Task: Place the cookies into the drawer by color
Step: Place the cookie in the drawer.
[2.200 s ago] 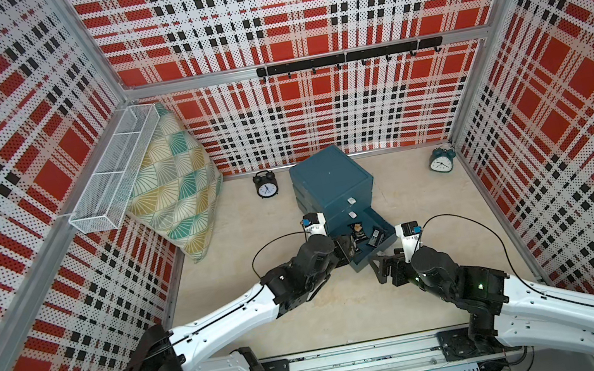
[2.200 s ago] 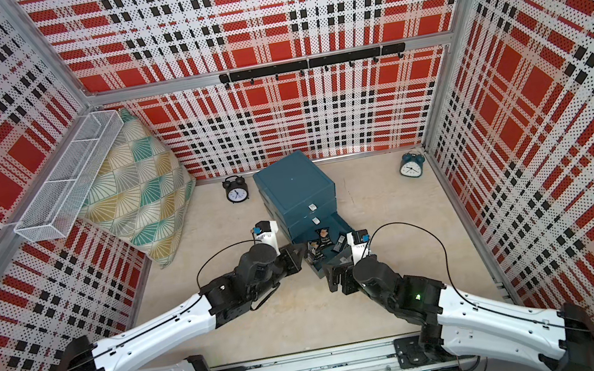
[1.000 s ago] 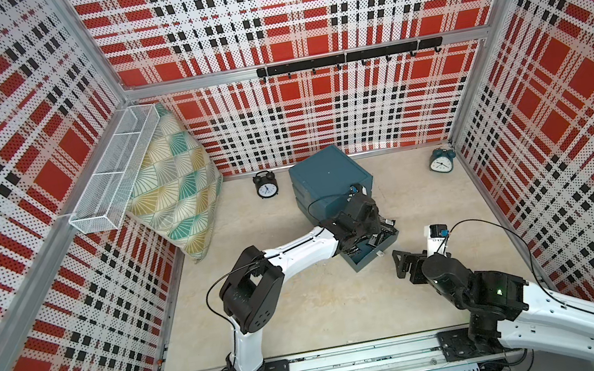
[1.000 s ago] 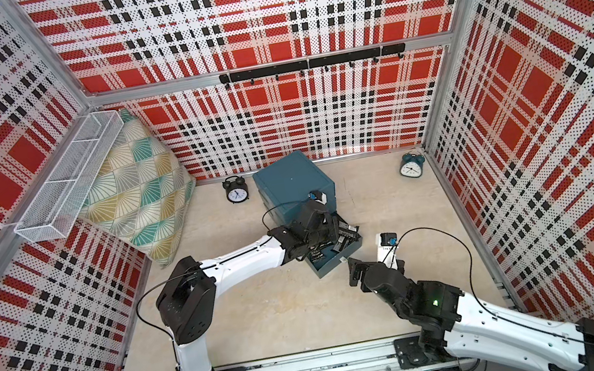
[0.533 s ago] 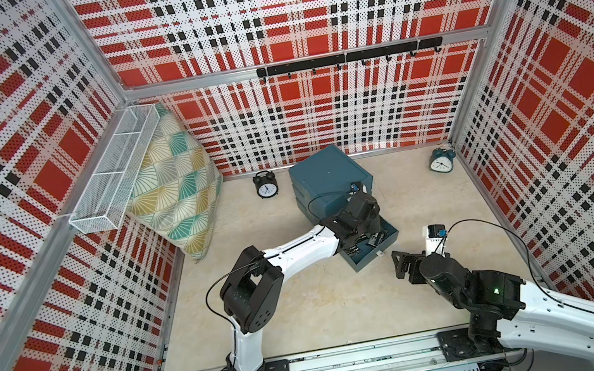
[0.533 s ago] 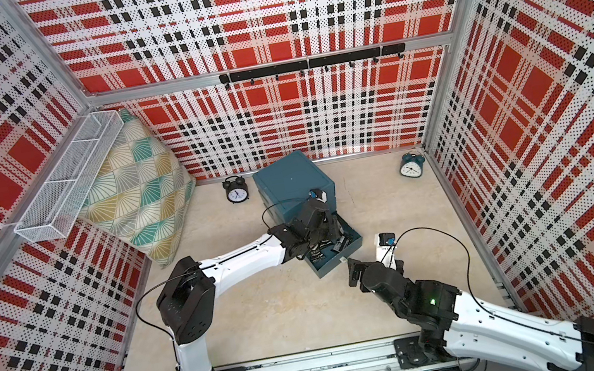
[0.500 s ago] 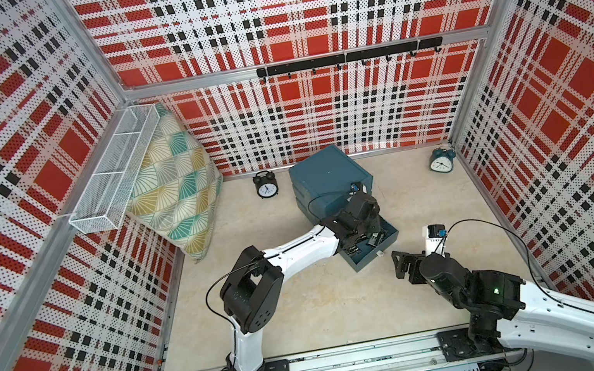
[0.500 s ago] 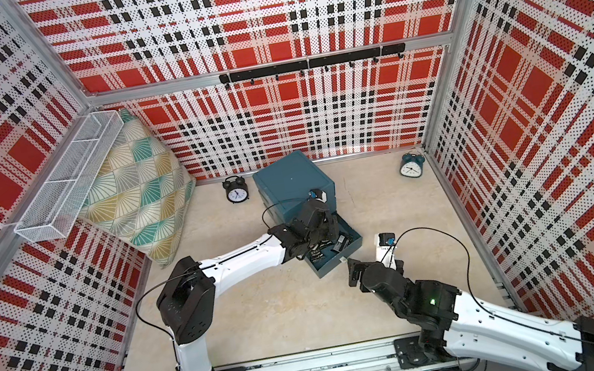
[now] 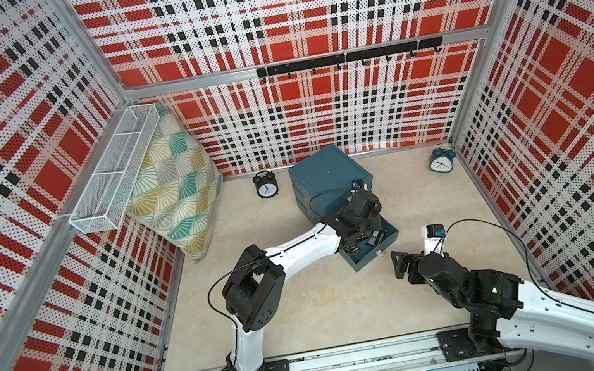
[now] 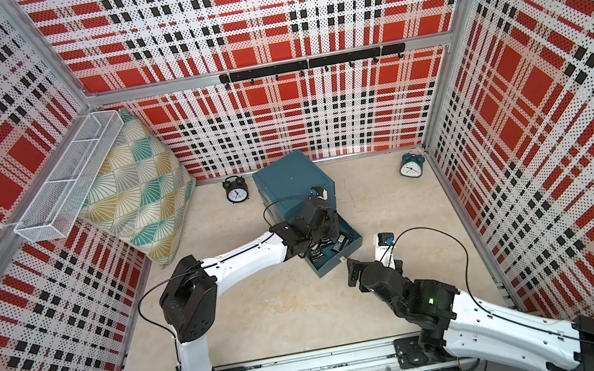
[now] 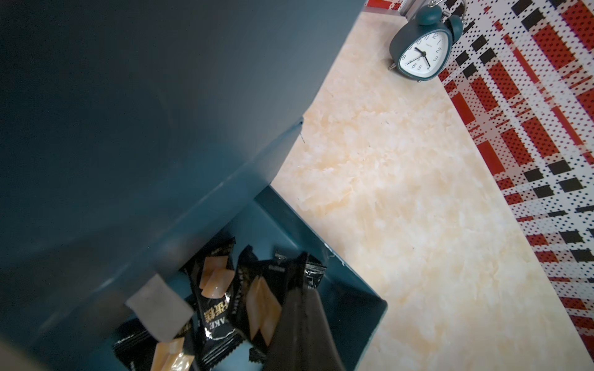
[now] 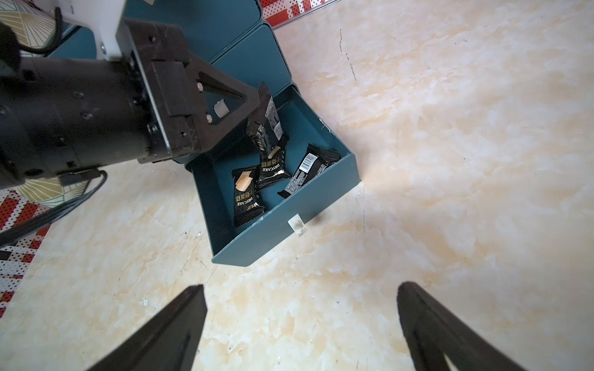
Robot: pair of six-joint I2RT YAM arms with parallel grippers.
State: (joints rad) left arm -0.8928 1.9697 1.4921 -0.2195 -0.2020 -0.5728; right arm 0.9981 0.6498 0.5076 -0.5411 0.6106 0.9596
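Seen from above: a teal drawer cabinet (image 9: 326, 177) stands at the back of a beige counter (image 9: 307, 307). Its bottom drawer (image 9: 371, 260) is pulled out, with dark cookies (image 9: 375, 238) inside. The left hand (image 9: 357, 239) hovers over the bottom drawer, and the right hand (image 9: 401, 265) is near its front.

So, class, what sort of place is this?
Probably a robot test cell dressed as a room: plaid perforated panels wall it in, two arms stand on a metal rail, and a pillow and clocks are props.
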